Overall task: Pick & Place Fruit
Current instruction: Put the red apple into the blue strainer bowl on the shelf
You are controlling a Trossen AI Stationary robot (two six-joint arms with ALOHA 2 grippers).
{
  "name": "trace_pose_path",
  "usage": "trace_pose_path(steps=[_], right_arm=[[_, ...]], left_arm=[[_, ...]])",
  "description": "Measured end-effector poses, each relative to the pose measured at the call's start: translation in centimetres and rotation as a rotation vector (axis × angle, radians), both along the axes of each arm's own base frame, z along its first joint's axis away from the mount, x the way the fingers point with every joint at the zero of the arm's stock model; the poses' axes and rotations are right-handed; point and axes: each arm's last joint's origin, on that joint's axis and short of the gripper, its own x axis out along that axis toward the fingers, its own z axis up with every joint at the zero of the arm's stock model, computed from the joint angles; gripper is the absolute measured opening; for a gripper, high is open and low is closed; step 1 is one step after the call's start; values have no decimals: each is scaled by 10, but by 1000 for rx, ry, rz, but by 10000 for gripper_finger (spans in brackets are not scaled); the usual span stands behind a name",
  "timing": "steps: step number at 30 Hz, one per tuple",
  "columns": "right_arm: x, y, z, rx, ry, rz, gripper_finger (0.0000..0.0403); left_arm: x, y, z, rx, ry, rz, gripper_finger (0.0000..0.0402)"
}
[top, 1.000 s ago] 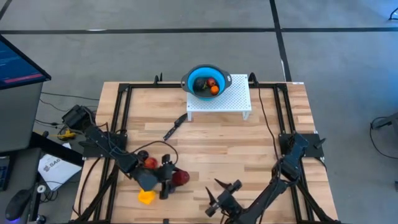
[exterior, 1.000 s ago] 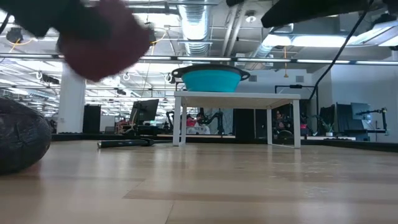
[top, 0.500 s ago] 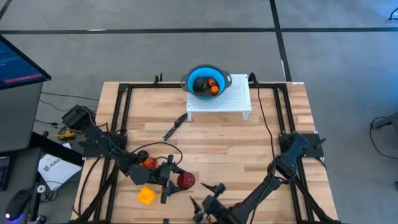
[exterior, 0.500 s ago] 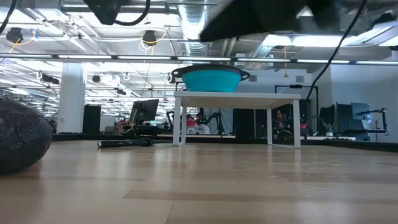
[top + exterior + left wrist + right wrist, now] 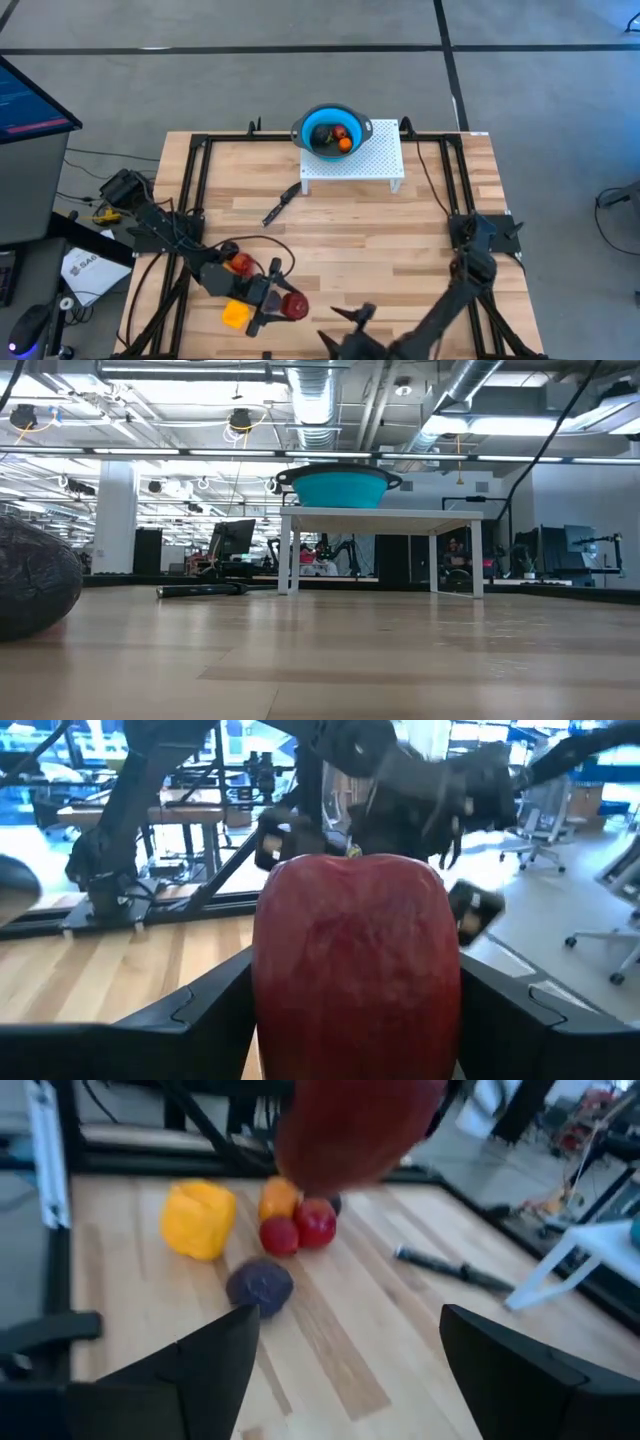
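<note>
My left gripper (image 5: 283, 306) is near the table's front left, shut on a red apple (image 5: 296, 308) that fills the left wrist view (image 5: 355, 960). Close to it on the wood lie a yellow blocky fruit (image 5: 235, 316), small red and orange fruits (image 5: 238, 263) and a dark purple one (image 5: 260, 1285). My right gripper (image 5: 345, 322) stands open just right of the apple, with nothing between its fingers (image 5: 215, 1370). At the far side, the blue bowl (image 5: 332, 130) with fruit in it sits on a white stand (image 5: 365, 165). My left gripper pinches the red apple by its two opposite sides (image 5: 264, 990) between its two fingers (image 5: 200, 1015). The fingers lie level and come from the table's left. The apple sits upright in the hold, lifted clear of the table, above the loose fruits (image 5: 355, 1130).
A slim black knife (image 5: 281, 203) lies on the wood between the fruits and the stand. A black frame (image 5: 195, 180) runs along the table's left, far and right sides. Bare wood stretches across the middle and right of the table.
My left gripper has risen with the red apple, up out of the low view, and has tipped toward level. The apple stays in the hold. My right gripper has swung toward the left near the front edge and come partly back, rising and rolling.
</note>
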Motion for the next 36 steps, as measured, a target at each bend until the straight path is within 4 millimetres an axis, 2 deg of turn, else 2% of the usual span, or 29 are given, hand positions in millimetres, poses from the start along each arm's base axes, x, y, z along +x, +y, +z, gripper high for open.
trace_pose_path(steps=[5, 10, 12, 15, 18, 21, 24, 29, 33, 36], right_arm=[[-11, 10, 32, -63, -4, 87, 305], [2, 11, 60, -320, 118, 258, 306], [11, 11, 72, -360, 123, 348, 306], [25, -1, 88, -315, 117, 454, 306], [39, -20, 101, -284, 181, 536, 306], [49, -39, 106, -285, 259, 568, 306], [56, -50, 103, -296, 337, 630, 306], [62, -59, 98, -319, 414, 760, 306], [65, -64, 93, -360, 450, 769, 309], [67, -65, 94, -349, 440, 761, 325]], left_arm=[[-1, -3, 0, -16, 7, -117, 268], [0, -3, -1, -122, 68, -216, 266], [0, -3, -3, -136, 92, -229, 266], [0, -3, -3, -140, 97, -229, 267], [0, -3, -4, -136, 103, -228, 268], [0, -2, -7, -141, 140, -225, 268], [1, 0, -11, -144, 189, -212, 267], [3, 3, -14, -158, 220, -196, 269], [6, 7, -14, -171, 232, -204, 269], [8, 9, -15, -171, 234, -195, 269]])
